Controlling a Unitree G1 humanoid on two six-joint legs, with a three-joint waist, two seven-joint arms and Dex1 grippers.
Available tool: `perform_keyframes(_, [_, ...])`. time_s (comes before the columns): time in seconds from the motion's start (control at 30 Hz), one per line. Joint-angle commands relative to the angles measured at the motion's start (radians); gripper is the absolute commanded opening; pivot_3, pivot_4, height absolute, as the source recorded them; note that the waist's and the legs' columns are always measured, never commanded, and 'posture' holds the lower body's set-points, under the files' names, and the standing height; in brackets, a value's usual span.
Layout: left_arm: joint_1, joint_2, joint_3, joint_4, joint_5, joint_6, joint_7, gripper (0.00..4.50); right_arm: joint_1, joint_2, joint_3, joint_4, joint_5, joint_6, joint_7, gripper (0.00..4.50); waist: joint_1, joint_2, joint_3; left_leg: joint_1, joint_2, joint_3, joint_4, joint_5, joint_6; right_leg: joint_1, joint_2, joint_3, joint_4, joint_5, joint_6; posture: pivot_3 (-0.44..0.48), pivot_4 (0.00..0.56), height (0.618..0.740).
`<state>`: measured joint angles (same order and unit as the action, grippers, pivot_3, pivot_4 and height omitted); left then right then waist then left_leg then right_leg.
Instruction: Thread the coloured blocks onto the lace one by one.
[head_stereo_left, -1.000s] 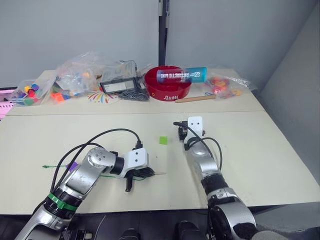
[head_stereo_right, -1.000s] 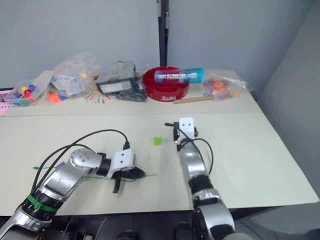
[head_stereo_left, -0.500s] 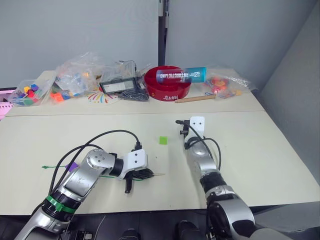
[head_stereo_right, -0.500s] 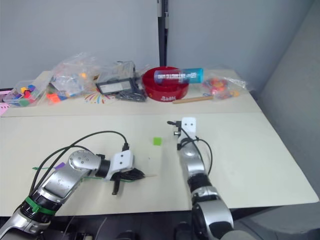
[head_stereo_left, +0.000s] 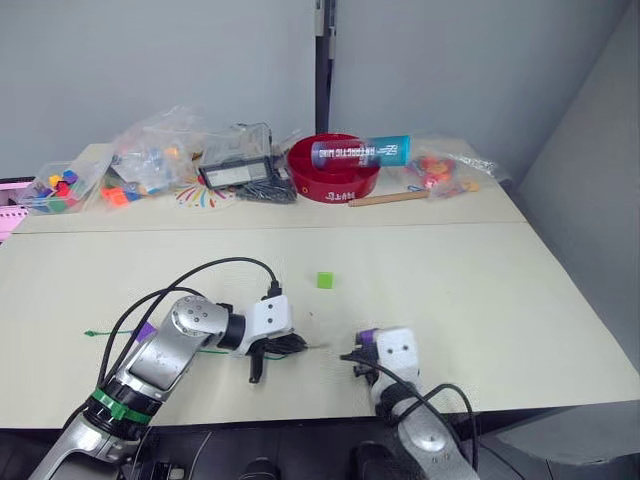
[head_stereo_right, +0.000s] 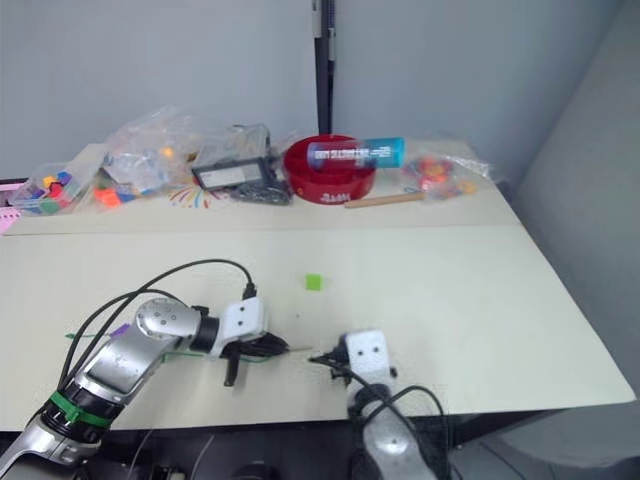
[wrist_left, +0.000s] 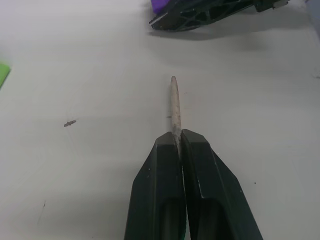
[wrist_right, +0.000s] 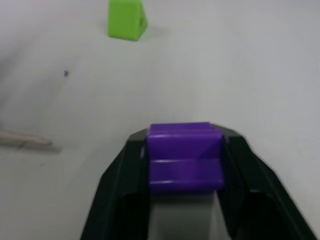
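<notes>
Your left gripper (wrist_left: 178, 142) pinches the lace (wrist_left: 174, 102), tip jutting beyond its fingers; your right gripper (wrist_right: 185, 150) clamps a purple block (wrist_right: 185, 157). Next, let it down on the bench, to grip it anew

Near bench edge: your left gripper points right, your right one to the back, lace tip between.
Left gripper (head_stereo_left: 290, 346) lies left of right gripper (head_stereo_left: 352, 355); lace (wrist_left: 174, 102) runs left across the bench (head_stereo_left: 520, 290); a loose block (head_stereo_left: 325, 280) sits behind; bowl (head_stereo_left: 335, 170) and bags (head_stereo_left: 150, 150) at the back.
</notes>
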<state>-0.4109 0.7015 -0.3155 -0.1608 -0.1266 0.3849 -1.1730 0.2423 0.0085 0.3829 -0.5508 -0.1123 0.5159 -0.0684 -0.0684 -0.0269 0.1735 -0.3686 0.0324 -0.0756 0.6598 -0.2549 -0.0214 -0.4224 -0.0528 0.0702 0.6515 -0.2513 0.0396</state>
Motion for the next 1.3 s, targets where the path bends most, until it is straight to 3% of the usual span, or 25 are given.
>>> perform_keyframes(0.03, [-0.004, 0.020, 0.028, -0.030, -0.021, -0.003, -0.012, 0.00, 0.029, 0.038, 0.040, 0.001, 0.020, 0.084, 0.002, 1.19, 0.002, -0.001, 0.000, 0.000, 0.000, 0.000, 0.000, 0.000, 0.000, 0.000, 0.000, 0.000, 0.000, 0.000, 0.000, 0.000, 0.150, 0.731])
perform_keyframes(0.1, [-0.005, 0.026, 0.029, -0.027, -0.021, -0.006, -0.016, 0.00, 0.022, 0.048, 0.032, 0.010, 0.038, 0.110, 0.006, 1.19, 0.003, -0.003, -0.002, 0.000, 0.000, 0.000, 0.000, 0.000, 0.000, 0.000, 0.000, 0.000, 0.000, 0.000, 0.000, 0.000, 0.150, 0.731])
perform_keyframes(0.17, [-0.005, 0.029, 0.029, -0.022, -0.020, -0.011, -0.021, 0.00, 0.008, 0.054, 0.017, 0.012, 0.057, 0.101, 0.011, 2.27, 0.004, -0.004, -0.003, -0.001, 0.000, 0.000, 0.000, 0.000, 0.000, 0.000, 0.000, 0.000, -0.001, 0.001, -0.001, 0.000, 0.150, 0.731])
perform_keyframes(0.37, [-0.015, 0.022, 0.030, 0.001, -0.019, -0.017, -0.025, 0.00, -0.008, 0.010, -0.056, -0.082, 0.114, 0.046, 0.072, 4.31, 0.002, -0.004, -0.003, -0.001, 0.001, 0.000, 0.000, 0.000, 0.000, 0.000, 0.001, 0.000, -0.002, 0.001, -0.001, 0.000, 0.150, 0.731])
perform_keyframes(0.4, [-0.016, 0.020, 0.031, 0.004, -0.020, -0.018, -0.024, 0.00, -0.010, -0.009, -0.074, -0.106, 0.127, 0.045, 0.095, 4.47, 0.003, -0.004, -0.002, -0.001, 0.001, 0.000, 0.000, 0.000, 0.000, -0.001, 0.001, 0.000, -0.002, 0.001, -0.001, 0.000, 0.150, 0.731])
perform_keyframes(0.5, [-0.024, 0.009, 0.030, 0.019, -0.019, -0.023, -0.020, 0.00, -0.034, -0.120, -0.129, -0.188, 0.217, 0.049, 0.241, 4.47, 0.009, -0.004, -0.002, -0.002, 0.000, 0.000, 0.000, 0.000, 0.000, -0.001, 0.000, 0.000, -0.002, 0.001, -0.001, 0.000, 0.150, 0.731])
perform_keyframes(0.7, [-0.030, -0.006, 0.028, 0.030, -0.015, -0.026, -0.012, 0.00, -0.154, -0.491, -0.342, -0.228, 0.531, 0.126, 0.676, 4.47, 0.015, -0.004, -0.002, -0.003, -0.001, 0.000, 0.000, 0.000, 0.000, 0.001, -0.001, -0.001, -0.003, 0.004, -0.006, 0.000, 0.150, 0.731])
perform_keyframes(0.83, [-0.025, -0.009, 0.028, 0.030, -0.015, -0.029, -0.011, 0.00, -0.265, -0.695, -0.409, -0.112, 0.688, 0.134, 0.954, 4.47, 0.017, -0.004, -0.002, -0.002, -0.001, 0.000, 0.000, 0.000, 0.001, 0.001, 0.000, -0.001, -0.004, 0.004, -0.006, 0.000, 0.150, 0.731])
perform_keyframes(0.9, [-0.013, -0.010, 0.026, 0.015, -0.018, -0.030, -0.013, 0.00, -0.405, -0.784, -0.336, 0.078, 0.631, 0.037, 1.143, 4.47, 0.015, -0.004, -0.002, -0.002, -0.001, 0.000, 0.001, 0.000, 0.001, 0.002, 0.000, -0.001, -0.004, 0.004, -0.006, 0.000, 0.150, 0.731])
perform_keyframes(0.97, [-0.001, -0.009, 0.030, -0.014, -0.029, -0.015, -0.015, 0.00, -0.544, -0.796, -0.249, 0.282, 0.537, -0.101, 1.257, 4.47, 0.011, -0.004, -0.002, -0.001, -0.001, 0.001, 0.001, 0.000, 0.001, 0.002, -0.001, 0.000, -0.004, 0.005, -0.005, 0.000, 0.150, 0.731])
perform_keyframes(1.1, [0.021, 0.015, 0.033, -0.086, -0.049, 0.032, -0.029, 0.00, -0.662, -0.753, -0.153, 0.542, 0.425, -0.304, 1.368, 4.47, 0.018, -0.004, -0.001, -0.001, 0.000, 0.000, 0.001, -0.001, 0.002, 0.001, 0.000, -0.001, -0.004, 0.005, -0.006, 0.000, 0.150, 0.731])
perform_keyframes(1.3, [0.028, 0.044, 0.039, -0.181, -0.090, 0.134, -0.025, 0.00, -0.688, -0.697, -0.128, 0.712, 0.374, -0.450, 1.435, 4.47, 0.030, -0.004, -0.001, -0.004, -0.004, 0.000, 0.001, -0.002, 0.004, 0.000, -0.004, -0.001, -0.003, 0.006, -0.004, 0.000, 0.150, 0.731])
